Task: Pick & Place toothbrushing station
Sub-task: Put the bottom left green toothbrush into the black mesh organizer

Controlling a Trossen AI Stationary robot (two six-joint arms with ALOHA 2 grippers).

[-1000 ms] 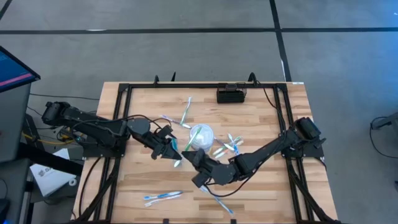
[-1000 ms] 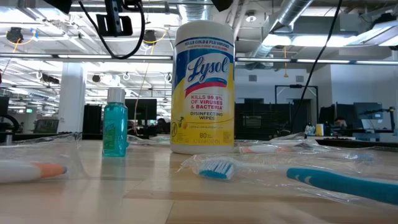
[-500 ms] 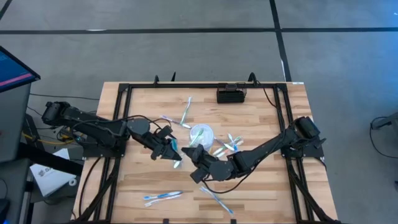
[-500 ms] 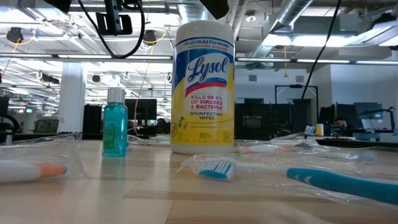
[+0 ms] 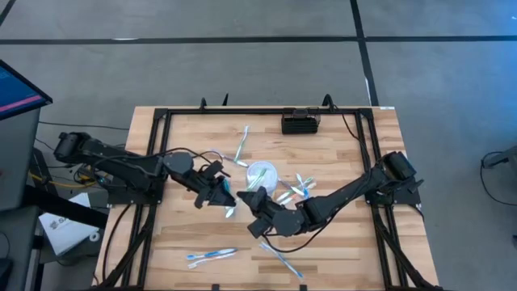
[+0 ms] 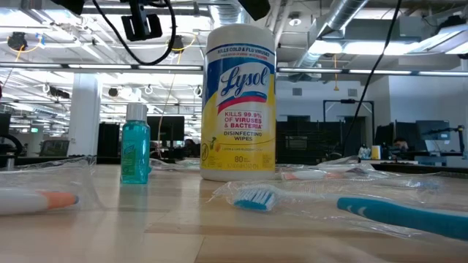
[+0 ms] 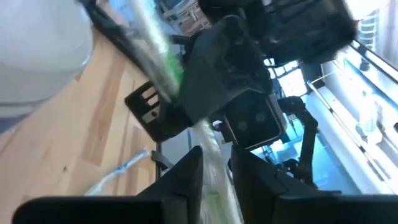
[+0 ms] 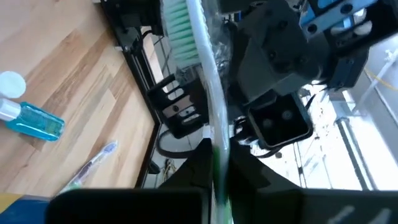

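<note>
Spanning most of the high view, the wooden worktop point(image 5: 339, 242) carried everything, and two dark arms reached in from its left and right edges to meet near its middle. The left end effector point(image 5: 224, 196) stood narrowly parted, its fingers point(image 7: 180, 180) on either side of a wrapped toothbrush point(image 8: 208, 93). The right end effector point(image 5: 251, 204) was pinched tight on that same green-bristled toothbrush. One white lidded tub point(image 5: 262, 176) stood upright at the worktop's middle, just beyond both end effectors. One toothbrushing station point(image 5: 300, 123) sat at the far edge, right of centre, well apart from both arms; its slots were too small to make out, so whether it held anything could not be told. One blue bottle point(image 6: 135, 153) stood near the tub, hard to find from above. About seven wrapped brushes lay loose: two beyond the tub point(image 5: 241, 145), two near the front edge point(image 5: 212, 255), one beside them point(image 5: 283, 259), and an overlapping cluster point(image 5: 295, 191) not surely countable.
</note>
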